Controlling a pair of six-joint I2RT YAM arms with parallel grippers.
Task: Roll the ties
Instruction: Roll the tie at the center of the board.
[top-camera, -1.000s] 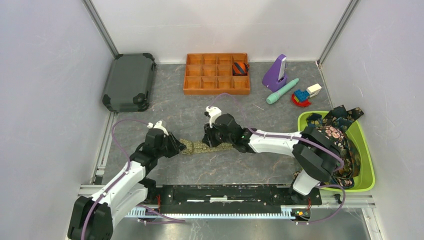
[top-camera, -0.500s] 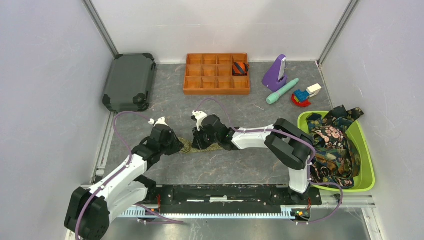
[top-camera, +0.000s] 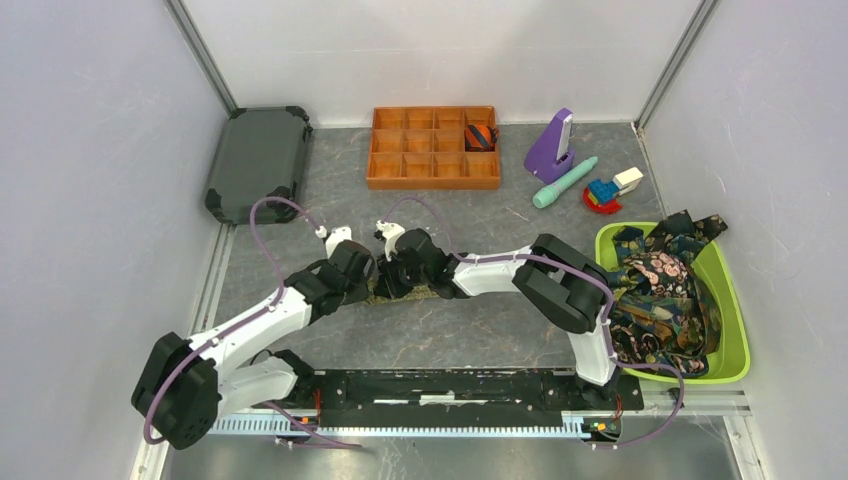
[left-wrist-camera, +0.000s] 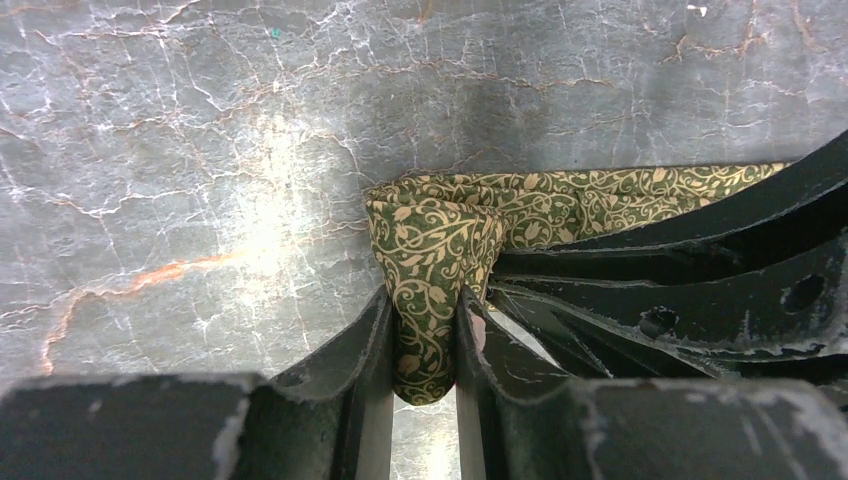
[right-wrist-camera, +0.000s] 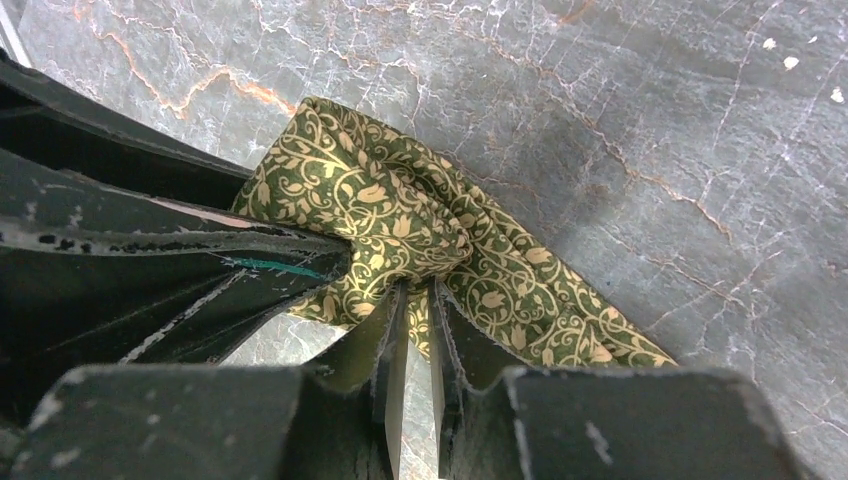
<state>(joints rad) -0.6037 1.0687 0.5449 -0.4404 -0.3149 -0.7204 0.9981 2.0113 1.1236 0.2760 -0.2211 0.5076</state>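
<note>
Here, ties (top-camera: 665, 285) fill green bin (top-camera: 736, 330); orange tray (top-camera: 420, 165) holds one roll (top-camera: 481, 136).

Left gripper (left-wrist-camera: 425, 302) and right gripper (right-wrist-camera: 417, 290) sit nose-to-nose on the olive tie (left-wrist-camera: 432, 245), no passage between; bare tabletop (top-camera: 450, 340) lies nearer and farther, with orange tray (top-camera: 433, 184), dark case (top-camera: 258, 163) and green bin (top-camera: 736, 345) well apart.

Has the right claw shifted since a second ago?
Yes. The right claw moved left: from below the orange tray's middle to below its left part.
</note>
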